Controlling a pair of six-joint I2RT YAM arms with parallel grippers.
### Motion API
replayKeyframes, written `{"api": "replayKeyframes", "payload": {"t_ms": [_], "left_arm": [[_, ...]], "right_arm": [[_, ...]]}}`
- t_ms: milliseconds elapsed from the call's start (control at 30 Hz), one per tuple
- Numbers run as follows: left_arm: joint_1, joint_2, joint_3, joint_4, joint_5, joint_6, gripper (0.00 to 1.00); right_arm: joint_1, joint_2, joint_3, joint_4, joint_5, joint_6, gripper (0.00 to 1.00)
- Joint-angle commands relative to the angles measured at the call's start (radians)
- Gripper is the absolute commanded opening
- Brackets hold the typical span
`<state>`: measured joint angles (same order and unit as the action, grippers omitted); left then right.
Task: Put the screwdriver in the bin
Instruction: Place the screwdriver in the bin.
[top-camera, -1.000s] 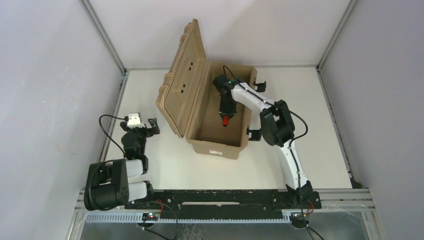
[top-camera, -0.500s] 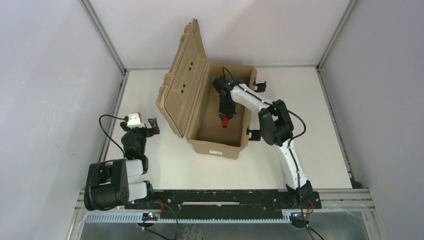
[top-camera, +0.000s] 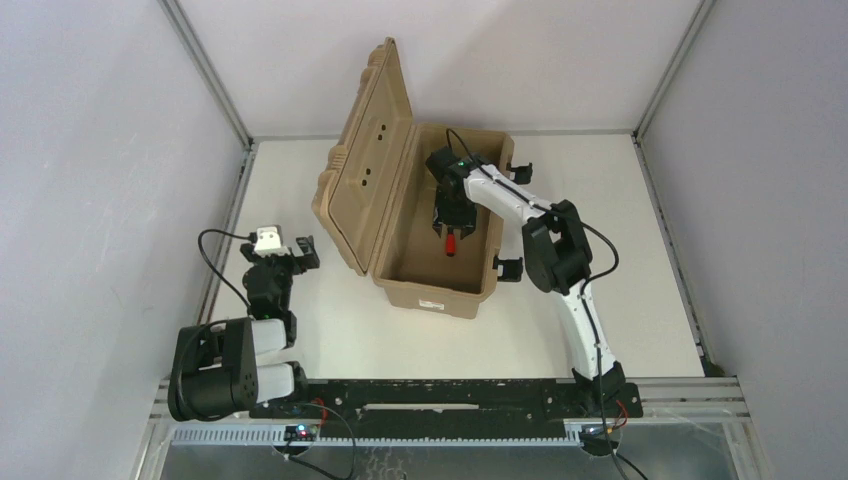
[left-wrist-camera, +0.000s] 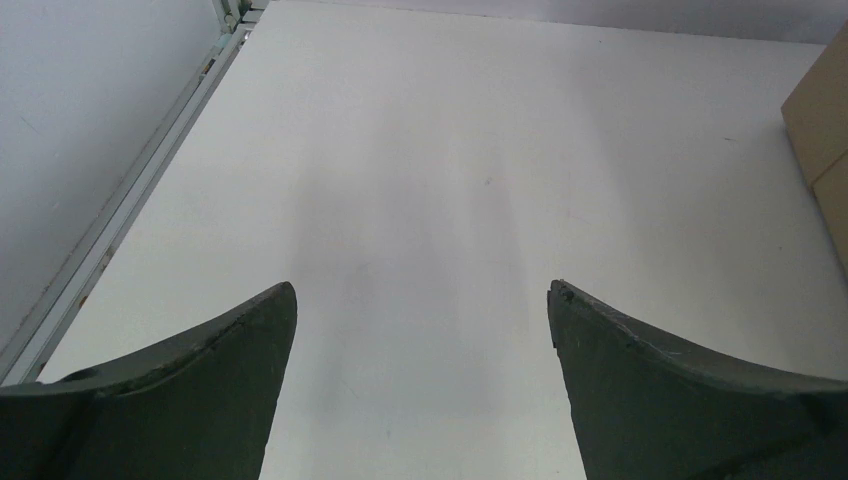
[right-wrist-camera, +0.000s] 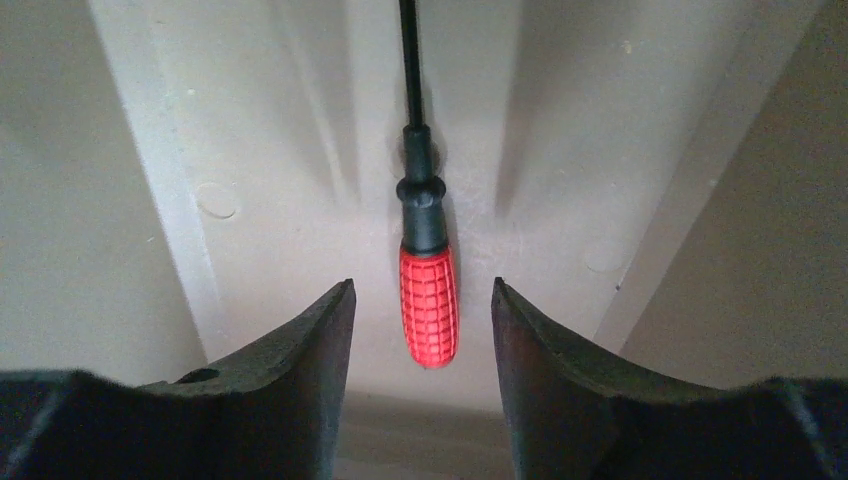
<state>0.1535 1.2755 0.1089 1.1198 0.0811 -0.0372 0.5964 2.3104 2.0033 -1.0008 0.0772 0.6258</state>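
The screwdriver (right-wrist-camera: 428, 305), with a red grid-patterned handle and a thin black shaft, lies on the floor of the tan bin (right-wrist-camera: 260, 150). My right gripper (right-wrist-camera: 420, 285) is open, its fingers either side of the handle without touching it. In the top view the bin (top-camera: 430, 295) stands with its ribbed lid (top-camera: 365, 150) swung up to the left. My right gripper (top-camera: 449, 230) reaches down inside it, just above the red handle (top-camera: 451, 244). My left gripper (top-camera: 296, 254) is open and empty over the bare table (left-wrist-camera: 420, 180), left of the bin.
Black latches (top-camera: 508, 268) stick out from the bin's right side. The open lid stands between the two arms. A metal frame rail (left-wrist-camera: 120, 200) runs along the table's left edge. The bin's tan corner (left-wrist-camera: 825, 120) shows at the right of the left wrist view.
My right gripper's fingers have spread apart and drawn back a little inside the bin. The screwdriver's red handle stays in the same spot. The left arm has not moved.
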Motion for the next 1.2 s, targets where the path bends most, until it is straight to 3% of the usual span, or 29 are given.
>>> {"api": "replayKeyframes", "payload": {"t_ms": [0, 367, 700, 1167], "left_arm": [[-0.005, -0.014, 0.039, 0.034, -0.006, 0.000, 1.00], [-0.006, -0.013, 0.039, 0.034, -0.006, -0.001, 1.00], [-0.005, -0.014, 0.038, 0.033, -0.006, -0.001, 1.00], [-0.005, -0.013, 0.038, 0.033, -0.006, 0.000, 1.00]], "right_arm": [[0.014, -0.136, 0.021, -0.024, 0.033, -0.019, 0.62], [0.035, -0.258, 0.092, -0.085, 0.075, -0.045, 0.75], [0.045, -0.386, 0.129, -0.098, 0.095, -0.092, 0.99], [-0.032, -0.545, 0.111, -0.095, 0.122, -0.197, 1.00]]}}
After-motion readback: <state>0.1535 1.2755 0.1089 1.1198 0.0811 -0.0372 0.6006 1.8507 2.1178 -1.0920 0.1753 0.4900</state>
